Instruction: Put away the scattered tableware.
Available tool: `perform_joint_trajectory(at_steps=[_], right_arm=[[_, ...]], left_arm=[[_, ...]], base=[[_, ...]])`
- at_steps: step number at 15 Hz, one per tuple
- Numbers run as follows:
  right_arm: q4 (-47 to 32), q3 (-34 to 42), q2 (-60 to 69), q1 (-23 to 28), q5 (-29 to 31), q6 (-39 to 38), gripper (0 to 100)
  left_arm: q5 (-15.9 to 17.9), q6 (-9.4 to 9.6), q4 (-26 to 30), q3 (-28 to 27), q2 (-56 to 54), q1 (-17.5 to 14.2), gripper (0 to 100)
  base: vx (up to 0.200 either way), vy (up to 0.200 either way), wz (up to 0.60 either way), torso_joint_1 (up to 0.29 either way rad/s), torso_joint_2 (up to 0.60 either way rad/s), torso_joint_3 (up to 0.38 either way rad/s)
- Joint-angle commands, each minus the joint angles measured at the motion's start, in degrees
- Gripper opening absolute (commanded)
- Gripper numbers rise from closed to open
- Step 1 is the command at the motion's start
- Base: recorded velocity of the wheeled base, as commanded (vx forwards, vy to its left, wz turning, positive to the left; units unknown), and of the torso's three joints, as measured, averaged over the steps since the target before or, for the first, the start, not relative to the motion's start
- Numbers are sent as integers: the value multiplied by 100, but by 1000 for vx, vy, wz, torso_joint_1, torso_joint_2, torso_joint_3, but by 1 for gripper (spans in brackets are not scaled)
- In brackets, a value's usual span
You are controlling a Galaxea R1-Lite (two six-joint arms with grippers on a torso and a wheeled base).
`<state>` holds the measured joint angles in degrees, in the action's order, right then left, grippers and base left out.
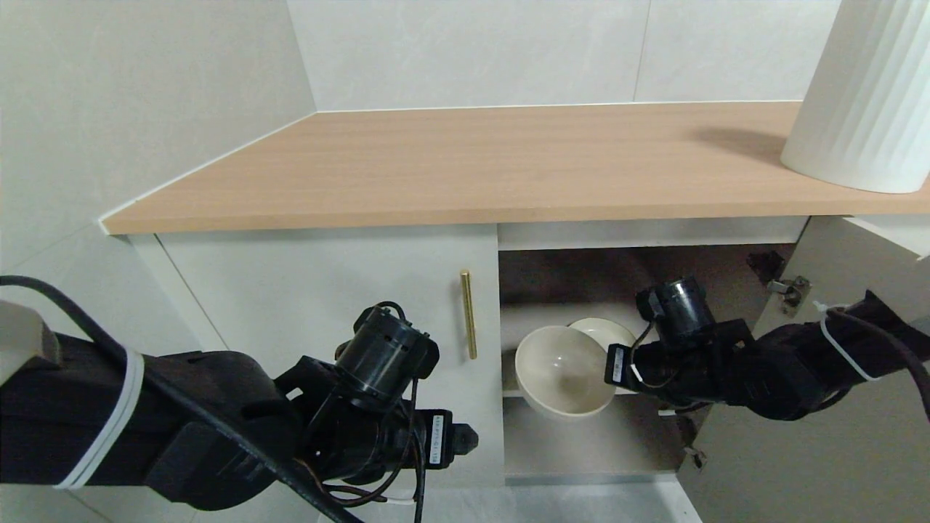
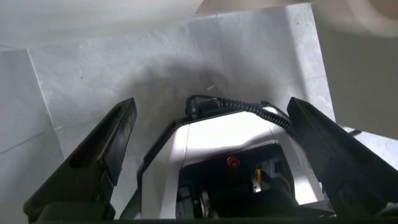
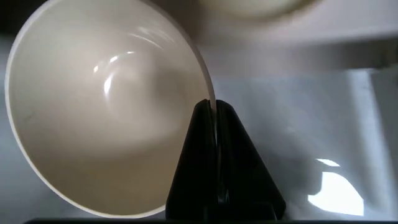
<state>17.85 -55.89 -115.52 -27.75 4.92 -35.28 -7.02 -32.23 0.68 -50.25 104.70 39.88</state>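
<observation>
A cream bowl [image 1: 563,372] hangs tilted in front of the open cabinet, level with the middle shelf [image 1: 552,314]. My right gripper [image 1: 609,367] is shut on its rim; the right wrist view shows the bowl [image 3: 106,106] with the rim pinched between the black fingers [image 3: 217,162]. Behind it a second cream dish [image 1: 601,333] rests on that shelf. My left gripper [image 2: 214,162] is low in front of the closed left cabinet door [image 1: 327,305], its fingers spread wide with nothing between them, pointing at the floor.
A wooden countertop [image 1: 508,163] runs above the cabinet, with a tall white ribbed container [image 1: 864,102] at its right end. A brass handle [image 1: 468,314] is on the closed door. The right door [image 1: 821,378] stands open beside my right arm. The cabinet's bottom shelf [image 1: 581,443] is bare.
</observation>
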Motion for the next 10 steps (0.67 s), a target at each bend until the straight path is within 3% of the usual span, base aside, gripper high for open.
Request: perform_joint_trajectory(at_steps=[1, 4, 10], right_arm=[[123, -88, -138, 120, 8, -111, 0], [544, -185, -375, 287, 351, -286, 0], [571, -651, -691, 639, 589, -700, 0]], left_arm=[[-1, -2, 2, -2, -3, 3, 100], [-1, -2, 2, -2, -3, 3, 100], [-1, -2, 2, -2, 41, 3, 100]], base=[[0, 0, 0, 0, 0, 0], [0, 0, 0, 0, 0, 0], [0, 0, 0, 0, 0, 0]])
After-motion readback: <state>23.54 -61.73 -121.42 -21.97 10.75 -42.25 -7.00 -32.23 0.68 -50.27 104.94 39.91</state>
